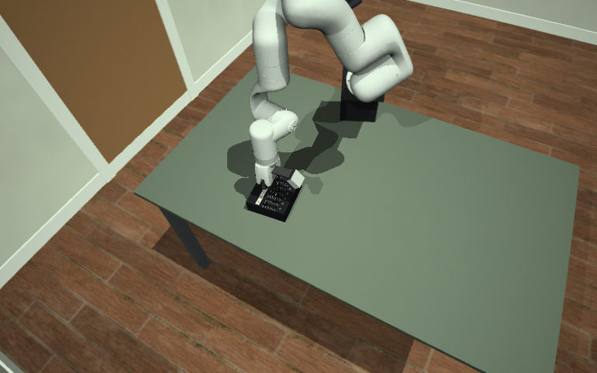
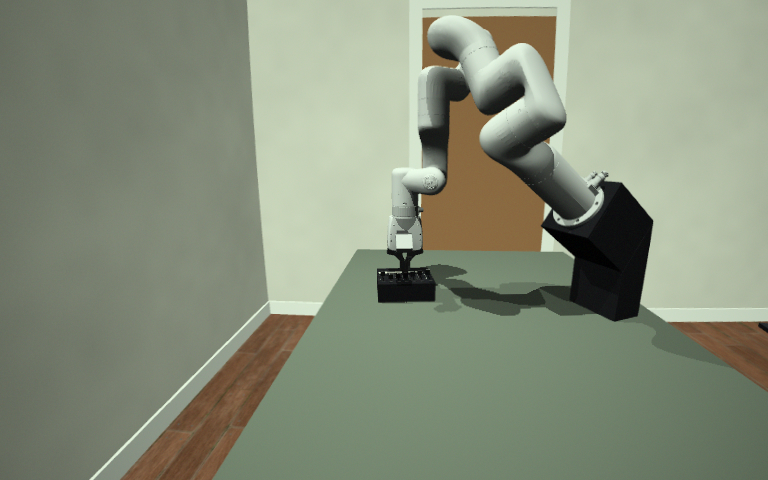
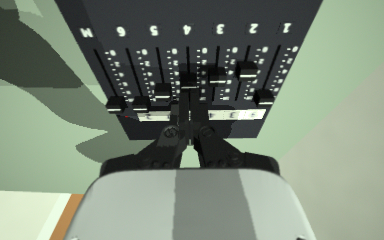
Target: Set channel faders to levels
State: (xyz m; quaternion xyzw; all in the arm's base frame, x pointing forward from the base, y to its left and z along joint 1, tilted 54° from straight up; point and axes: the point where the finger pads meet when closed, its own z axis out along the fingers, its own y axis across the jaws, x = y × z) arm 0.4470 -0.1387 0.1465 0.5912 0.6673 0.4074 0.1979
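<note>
The black lighting desk stands on the table; it also shows in the top view and the exterior view. In the wrist view its faders run M, 6, 5, 4, 3, 2, 1 from left to right. The master cap and channel 6 cap sit nearest me. The channel 5 cap, 4 cap, 3 cap and 2 cap sit further up. The channel 1 cap is low. My gripper is shut and empty, its tips against the near side of the channel 4 cap. The white tape is partly hidden by my fingers; its numbers are too blurred to read.
The desk stands near the table's left edge. The arm's black base stands at the back of the table. A wall and a brown door lie beyond the table.
</note>
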